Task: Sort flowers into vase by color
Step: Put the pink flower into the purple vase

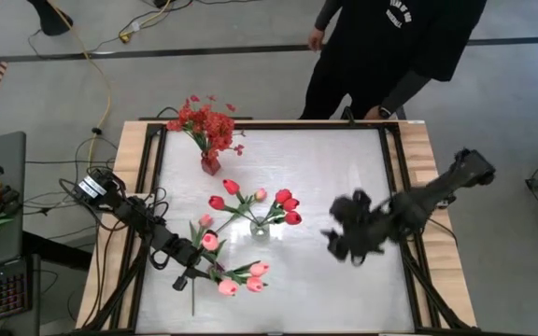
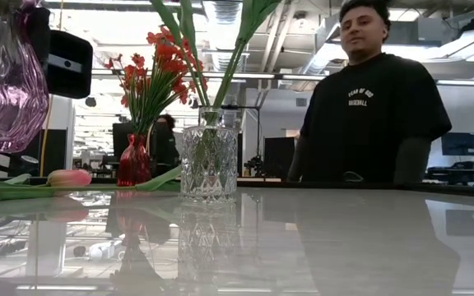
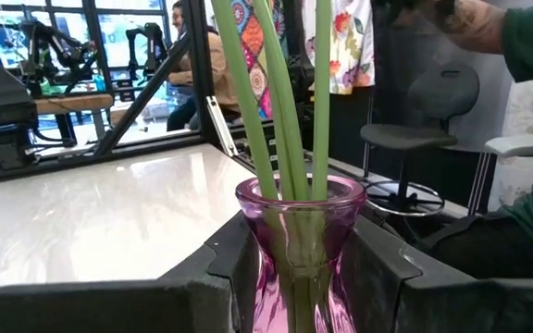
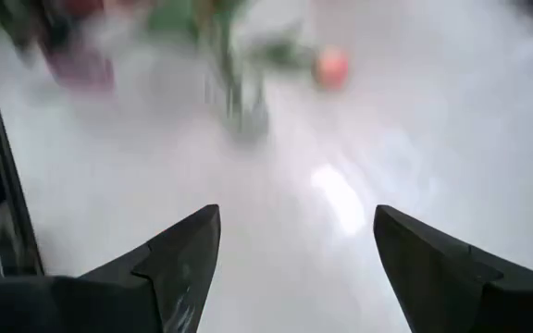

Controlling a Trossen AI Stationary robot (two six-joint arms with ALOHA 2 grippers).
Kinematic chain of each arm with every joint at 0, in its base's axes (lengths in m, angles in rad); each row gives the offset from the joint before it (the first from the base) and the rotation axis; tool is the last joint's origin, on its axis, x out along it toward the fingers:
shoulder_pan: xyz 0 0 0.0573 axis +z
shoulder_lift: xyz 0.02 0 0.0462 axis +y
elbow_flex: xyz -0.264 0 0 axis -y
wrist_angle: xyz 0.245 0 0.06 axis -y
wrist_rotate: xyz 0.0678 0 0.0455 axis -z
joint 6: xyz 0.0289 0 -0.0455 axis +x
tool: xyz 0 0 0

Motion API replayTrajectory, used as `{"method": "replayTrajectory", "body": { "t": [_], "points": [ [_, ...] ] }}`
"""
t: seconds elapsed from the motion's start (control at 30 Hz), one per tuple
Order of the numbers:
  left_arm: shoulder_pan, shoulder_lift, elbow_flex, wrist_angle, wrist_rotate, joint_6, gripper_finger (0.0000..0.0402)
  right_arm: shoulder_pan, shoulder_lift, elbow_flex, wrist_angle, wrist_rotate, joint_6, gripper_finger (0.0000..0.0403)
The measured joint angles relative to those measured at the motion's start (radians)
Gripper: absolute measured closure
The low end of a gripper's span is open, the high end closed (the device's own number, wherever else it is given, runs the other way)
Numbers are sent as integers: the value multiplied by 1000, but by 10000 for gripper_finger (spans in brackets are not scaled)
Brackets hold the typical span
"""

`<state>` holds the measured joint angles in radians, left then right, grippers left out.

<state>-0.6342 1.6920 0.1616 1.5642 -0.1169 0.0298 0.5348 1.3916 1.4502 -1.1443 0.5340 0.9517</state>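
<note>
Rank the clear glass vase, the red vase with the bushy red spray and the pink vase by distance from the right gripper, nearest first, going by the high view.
From the open, empty right gripper, right of centre:
1. Clear glass vase, mid-table with red tulips, to the gripper's left.
2. Pink vase, near the left edge, clamped in the left gripper.
3. Red vase, far-left area, holding the bushy spray.

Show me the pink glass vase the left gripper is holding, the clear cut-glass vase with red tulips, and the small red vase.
pink glass vase [image 3: 300,242]: left wrist view, its neck below the rim.
clear cut-glass vase [image 2: 209,163]: low view, its patterned body.
small red vase [image 1: 210,164]: high view, its body.
</note>
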Motion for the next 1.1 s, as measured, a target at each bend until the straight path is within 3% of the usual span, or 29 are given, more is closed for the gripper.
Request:
{"method": "replayTrajectory", "body": {
  "t": [0.2, 0.4, 0.67, 0.8, 0.9, 1.1],
  "points": [
    [0, 0, 0, 0, 0, 2, 297, 127, 198, 0, 28, -70, 203, 92],
    [0, 0, 0, 0, 1, 1, 297, 180, 392, 0, 315, 3, 245, 92],
    [0, 0, 19, 0, 1, -6, 297, 145, 618, 0, 854, 95, -5, 92],
    [0, 0, 20, 0, 0, -16, 297, 125, 703, 0, 1109, 212, -157, 92],
    [0, 0, 20, 0, -4, -17, 297, 109, 755, 0, 1261, 277, -260, 92],
    [0, 0, 26, -1, -27, -19, 297, 80, 823, 0, 1457, 279, -399, 92]
  ]
}}
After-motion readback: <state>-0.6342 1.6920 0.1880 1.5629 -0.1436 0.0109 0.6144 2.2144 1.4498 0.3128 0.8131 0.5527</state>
